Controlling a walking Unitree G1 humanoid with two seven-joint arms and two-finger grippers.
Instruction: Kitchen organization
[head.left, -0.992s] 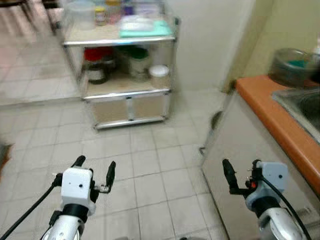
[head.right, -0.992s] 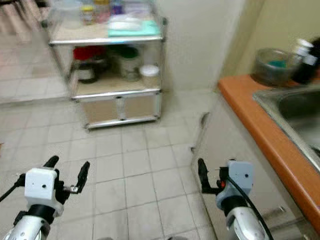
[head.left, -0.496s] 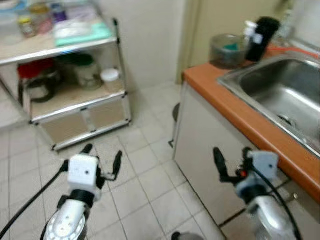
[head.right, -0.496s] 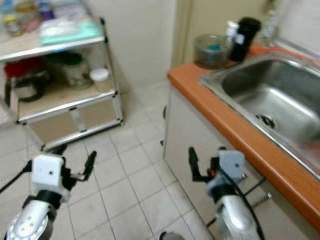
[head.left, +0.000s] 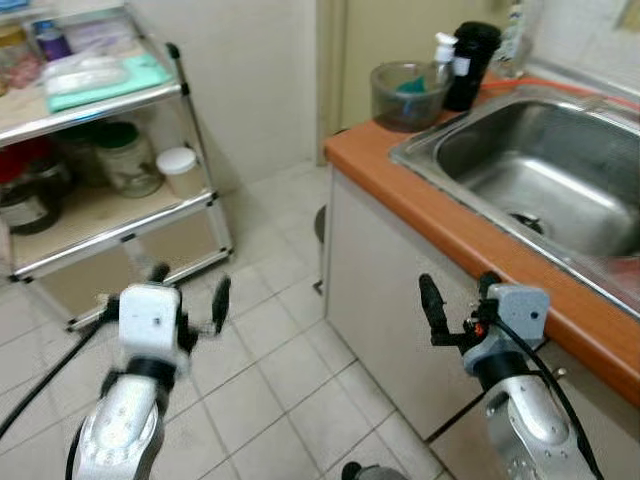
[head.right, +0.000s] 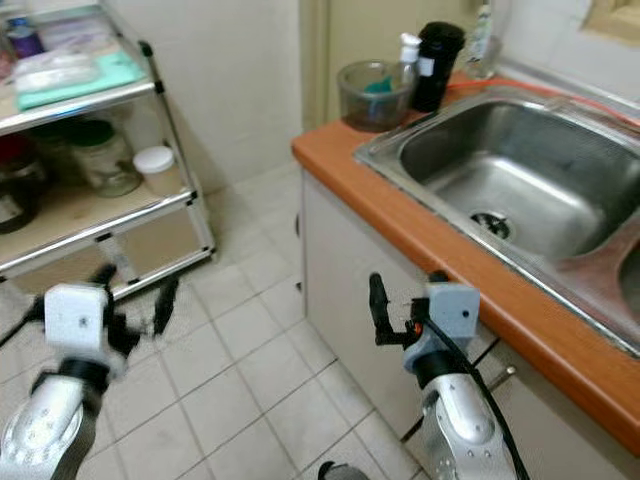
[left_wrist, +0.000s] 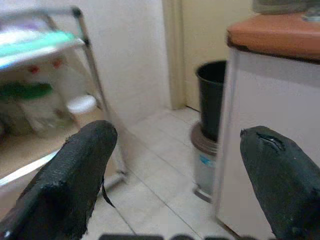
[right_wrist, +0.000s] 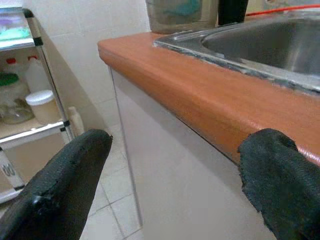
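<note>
Ahead on your right, counter (head.left: 400, 185) with sink (head.left: 540, 180) set in it, bowl (head.left: 404, 93) and bottle (head.left: 470, 65) behind the sink, 2-tier shelf cart (head.left: 190, 130) ahead on your left holding jars (head.left: 128, 160), bin (left_wrist: 210, 100) on the floor between cart and counter.

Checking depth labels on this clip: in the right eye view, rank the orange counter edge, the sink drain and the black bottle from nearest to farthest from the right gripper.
1. Orange counter edge, just beyond the right gripper.
2. Sink drain, mid-basin.
3. Black bottle, back corner beside the glass bowl.
</note>
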